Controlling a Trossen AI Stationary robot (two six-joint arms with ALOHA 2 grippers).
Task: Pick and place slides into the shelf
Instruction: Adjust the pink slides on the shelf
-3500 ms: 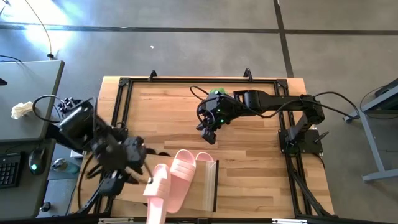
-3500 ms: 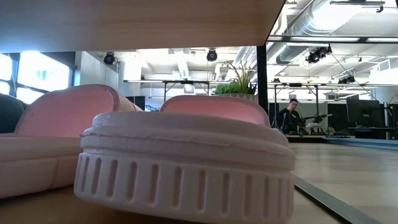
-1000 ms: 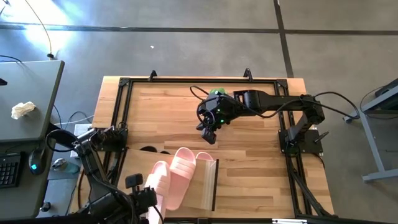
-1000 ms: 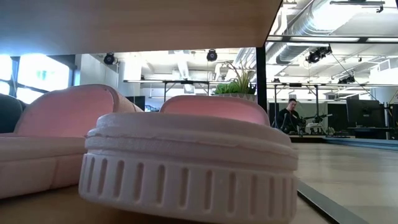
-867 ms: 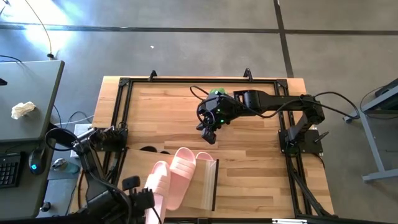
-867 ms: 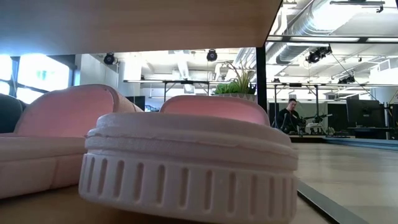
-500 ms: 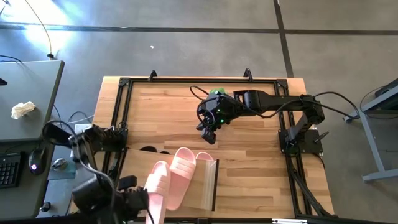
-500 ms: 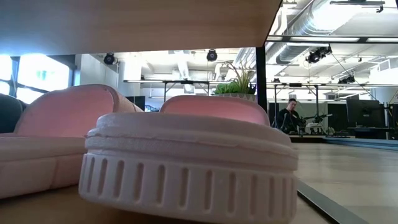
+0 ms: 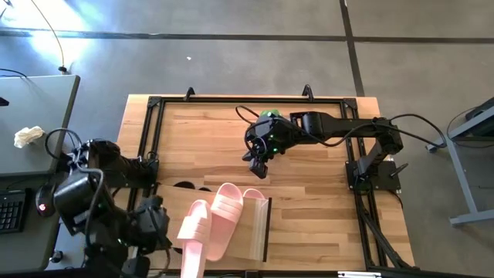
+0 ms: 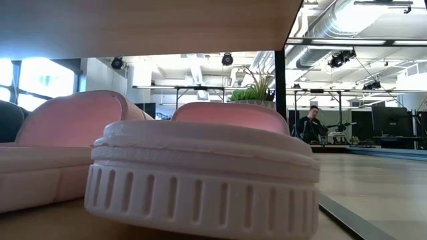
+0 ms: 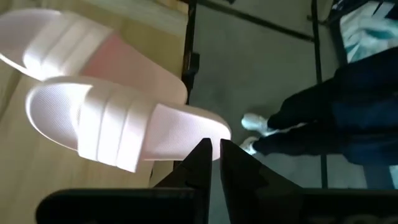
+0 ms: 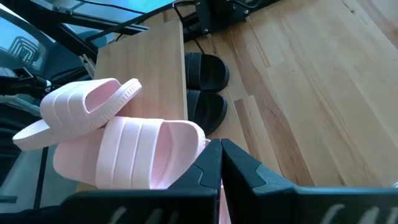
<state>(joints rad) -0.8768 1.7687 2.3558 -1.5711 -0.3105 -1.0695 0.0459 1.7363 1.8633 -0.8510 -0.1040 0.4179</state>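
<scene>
Two light pink slides (image 9: 197,232) (image 9: 228,215) lie side by side on the shelf's flat top (image 9: 251,239); the left one's heel overhangs the near edge (image 11: 199,127). Two black slides (image 12: 205,87) poke out from under the shelf's far edge. The low view looks into the shelf, where more pink slides (image 10: 200,180) rest on their soles. My left gripper (image 9: 158,228) is shut and stands left of the shelf, pointing at the slides with nothing in it. My right gripper (image 9: 258,166) hangs shut over the middle of the table.
A small green plant (image 9: 268,116) stands on the table behind my right arm. A black frame (image 9: 147,139) runs around the tabletop. A person's dark clothes and white shoes (image 11: 252,124) show on the floor by the table's near left corner. A desk (image 9: 31,131) stands to the left.
My left arm has moved a little toward the table's near edge, to the left of the pink slides. Both slides on the shelf top stay where they were.
</scene>
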